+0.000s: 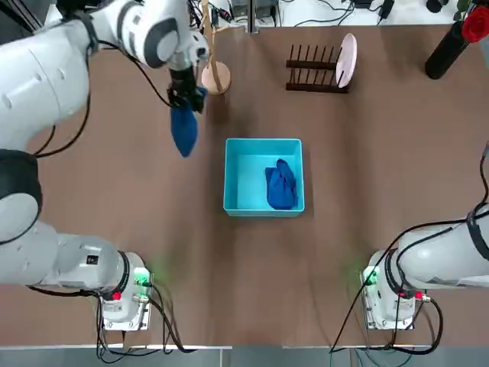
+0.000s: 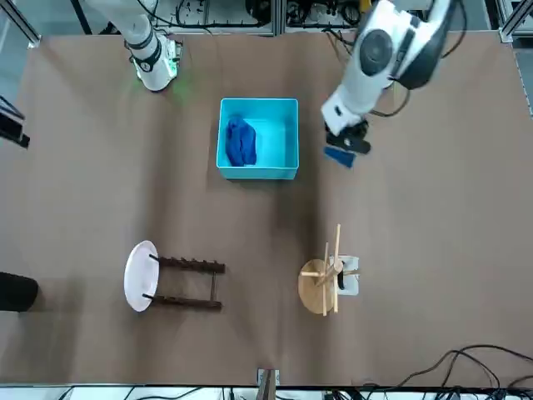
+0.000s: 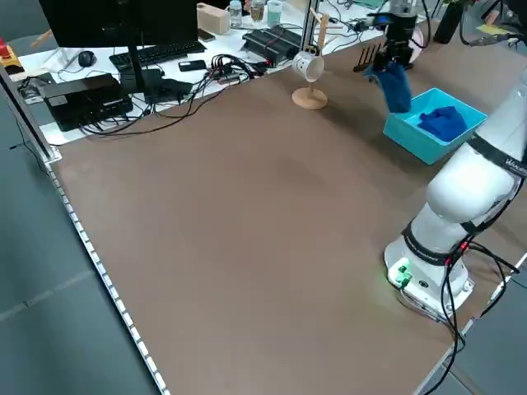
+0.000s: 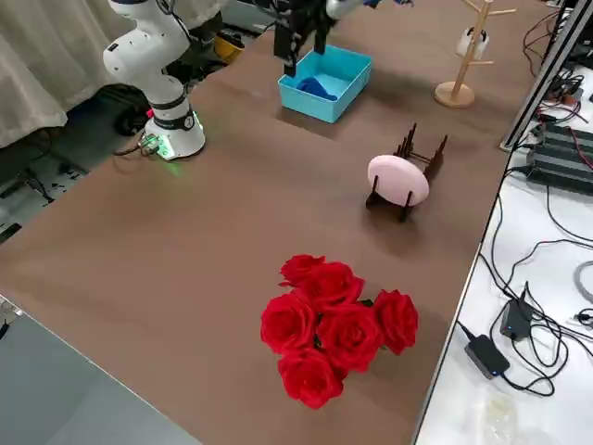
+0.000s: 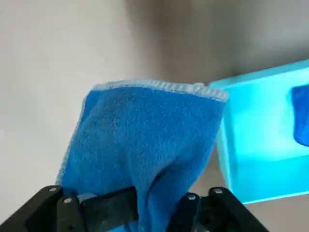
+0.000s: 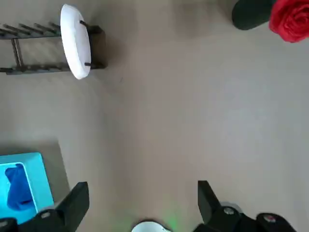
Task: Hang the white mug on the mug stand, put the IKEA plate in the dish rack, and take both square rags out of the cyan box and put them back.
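1. Already hanging on the mug stand (image 1: pixel 214 73): the white mug (image 3: pixel 308 66), slung by its handle from a side peg so it stays off the surface (image 1: pixel 153 222).
2. Likewise done, by the look of it: the IKEA plate (image 1: pixel 347 60) standing on edge at one end of the dish rack (image 1: pixel 313 70), propped between the upright pegs rather than lying flat.
3. Now mid-step on the rags: left end effector (image 1: pixel 186 98) pressed together on 1 square rag (image 1: pixel 183 130), pinching its upper edge so the cloth hangs freely below, lifted clear of the surface and beside the cyan box (image 1: pixel 237 149), between box and mug stand.
4. Still inside the cyan box: the other rag (image 1: pixel 280 186), bunched against the wall on the robot's right side, untouched.
5. Right end effector (image 6: pixel 140 198) spread wide and holding nothing, raised over the robot's right side of the surface near its own base, well apart from box and rack; probably kept back so the left arm has room to work.
6. Likely next: setting down the held rag outside the box, then fetching rag 2, then returning both.
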Robot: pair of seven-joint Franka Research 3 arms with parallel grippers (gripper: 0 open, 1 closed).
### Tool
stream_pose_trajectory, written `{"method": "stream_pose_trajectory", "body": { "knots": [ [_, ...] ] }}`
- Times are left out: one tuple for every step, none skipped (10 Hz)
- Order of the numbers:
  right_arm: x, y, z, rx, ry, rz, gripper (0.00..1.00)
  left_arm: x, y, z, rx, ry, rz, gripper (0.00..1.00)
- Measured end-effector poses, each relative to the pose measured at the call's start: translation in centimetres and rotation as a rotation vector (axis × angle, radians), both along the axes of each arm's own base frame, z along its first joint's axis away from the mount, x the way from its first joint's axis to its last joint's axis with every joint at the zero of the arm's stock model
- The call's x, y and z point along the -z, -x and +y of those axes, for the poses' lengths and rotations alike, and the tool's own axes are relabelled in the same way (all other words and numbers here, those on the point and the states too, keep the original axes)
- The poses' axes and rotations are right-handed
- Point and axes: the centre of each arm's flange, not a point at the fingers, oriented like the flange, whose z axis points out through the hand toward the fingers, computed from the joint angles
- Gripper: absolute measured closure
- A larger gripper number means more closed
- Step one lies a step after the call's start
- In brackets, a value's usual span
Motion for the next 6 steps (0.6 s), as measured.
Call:
{"method": "stream_pose_trajectory", "body": {
  "knots": [
    [-2.2,1.4,0.3,-0.004,0.001,-0.029,0.00,0.6,1.3,-2.8,0.010,0.026,-0.018,1.00],
    [-4.3,3.2,0.9,-0.012,0.001,-0.057,0.00,1.9,2.5,-5.4,0.027,0.059,-0.020,1.00],
    [-5.8,4.7,1.6,-0.023,0.001,-0.081,0.00,3.6,3.5,-7.9,0.031,0.097,-0.009,1.00],
    [-6.4,5.2,2.0,-0.031,0.001,-0.103,0.00,5.4,4.7,-10.2,0.019,0.136,0.010,1.00],
    [-6.4,4.9,1.9,-0.033,0.002,-0.128,0.00,7.4,5.9,-12.3,0.005,0.171,0.033,1.00],
    [-5.9,4.4,1.6,-0.031,0.000,-0.141,0.00,9.2,6.6,-13.7,-0.010,0.202,0.052,1.00]
  ]
}}
